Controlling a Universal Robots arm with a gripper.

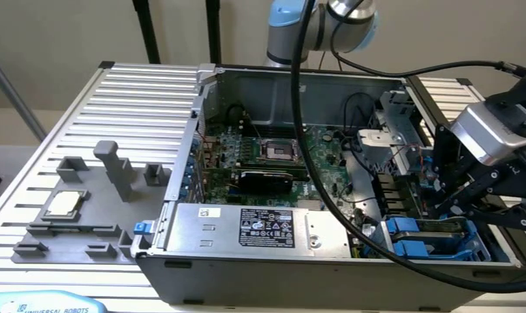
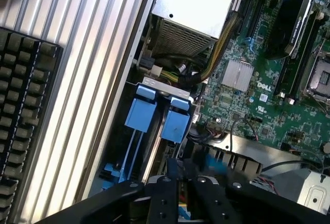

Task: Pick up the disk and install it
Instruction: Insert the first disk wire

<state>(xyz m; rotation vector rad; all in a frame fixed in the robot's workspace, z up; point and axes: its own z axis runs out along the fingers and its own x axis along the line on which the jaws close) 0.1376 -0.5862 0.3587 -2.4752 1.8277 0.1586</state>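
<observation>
The disk (image 2: 174, 125) stands on edge in the drive bay at the case's corner, its bright blue carrier handle facing up; in the exterior view the disk (image 1: 404, 226) sits at the case's lower right. My gripper (image 2: 181, 170) hovers over the far end of that slot, fingers close together and shut. Whether they pinch the disk's edge is hidden by the fingers themselves. From the exterior view's right, the gripper (image 1: 446, 207) reaches down into the bay.
A second blue carrier (image 2: 140, 113) fills the neighbouring slot. The silver box with a black label (image 1: 263, 228) lies along the case front, the motherboard (image 1: 272, 153) behind it. A black cable (image 1: 309, 130) hangs across the case. A CPU chip (image 1: 62, 203) rests on the grey fixture.
</observation>
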